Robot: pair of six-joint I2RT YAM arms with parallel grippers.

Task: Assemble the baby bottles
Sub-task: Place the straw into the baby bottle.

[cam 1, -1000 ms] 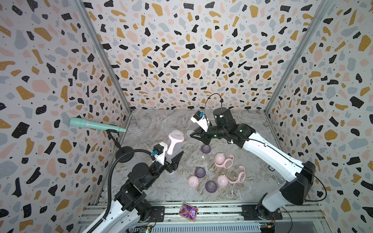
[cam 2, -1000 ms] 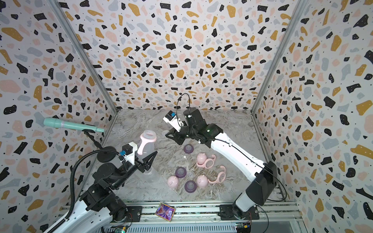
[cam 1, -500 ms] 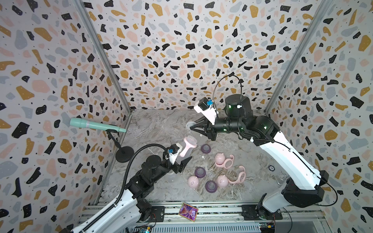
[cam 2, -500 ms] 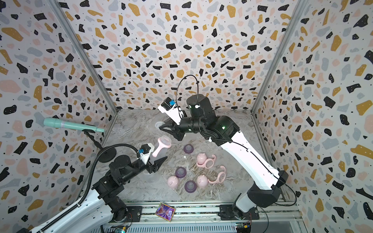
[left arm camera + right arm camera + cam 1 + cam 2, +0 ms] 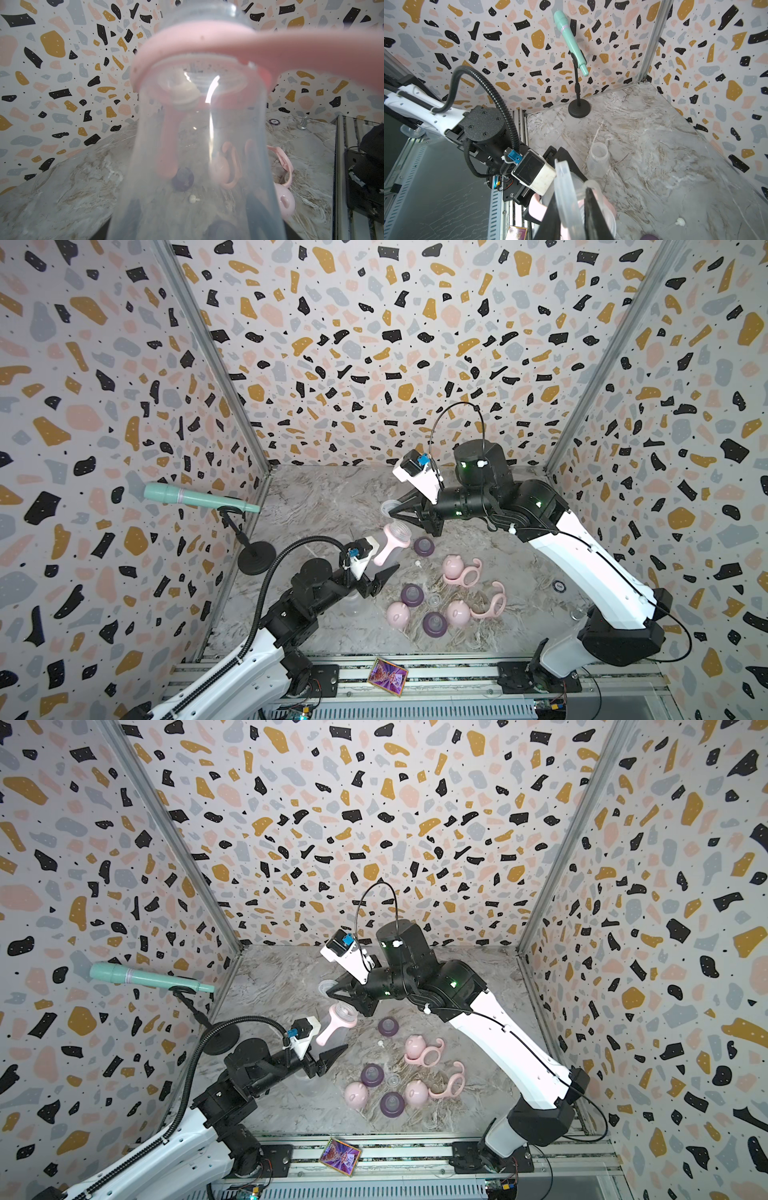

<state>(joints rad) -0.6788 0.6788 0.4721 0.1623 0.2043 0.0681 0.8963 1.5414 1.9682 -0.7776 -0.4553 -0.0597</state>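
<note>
holding the bottle (image 5: pixel 397 535) tilted in wide-set jaws, long axis running up and away, the left gripper (image 5: pixel 376 562) offers its open neck just below the right gripper (image 5: pixel 392 509), whose narrow jaws pinch a clear flat disc near that mouth

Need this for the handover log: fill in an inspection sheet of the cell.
Surface: marbled table; no spills seen.
Job's things: bottle with fitted collar held aloft; second bottle upright on table; three rings, three caps, two loose collars lying there.
Clutter: mic on stand; card on front rail; white peg.
Grippers: left gripper shut on bottle; right gripper shut on clear piece.
Cables: hose arcs over left arm, clear of parts.
Surroundings: terrazzo walls on three sides; nothing else seen.
</note>
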